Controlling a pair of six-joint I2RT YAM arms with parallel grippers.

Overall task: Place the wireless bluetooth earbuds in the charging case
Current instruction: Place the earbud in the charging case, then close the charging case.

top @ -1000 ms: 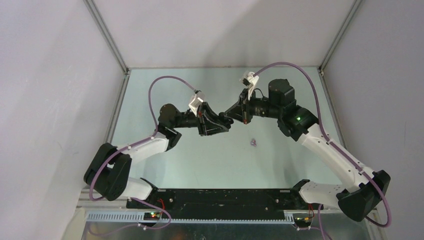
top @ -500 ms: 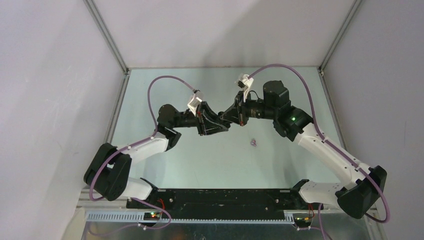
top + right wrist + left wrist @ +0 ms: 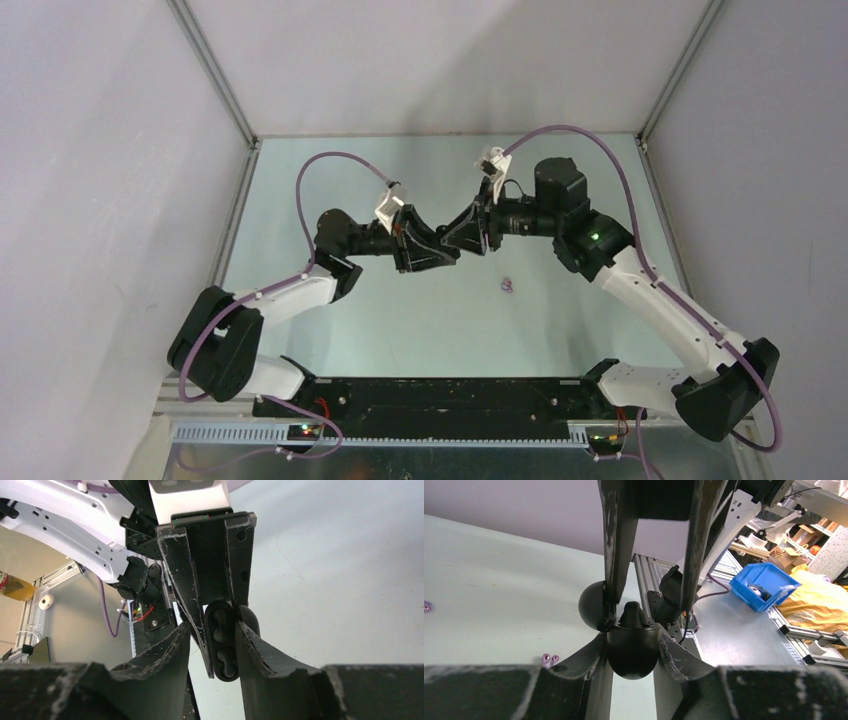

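Above the middle of the table (image 3: 400, 320), we see the left gripper (image 3: 633, 639) clenched on the open charging case (image 3: 633, 652), the right gripper (image 3: 212, 630) opening beside its still empty slots, a purple earbud (image 3: 509, 286) left at four o'clock.

- The left gripper (image 3: 445, 250) and the right gripper (image 3: 462, 236) meet tip to tip at the centre of the frame, over the pale green table (image 3: 400, 330); whatever sits between the tips is too dark to make out.
- A tiny pale purple earbud (image 3: 509, 286) lies on the table, just to the lower right of the tips.
- A purple cable (image 3: 320, 165) loops over each arm.
- A green light (image 3: 597, 237) glows on the right arm.
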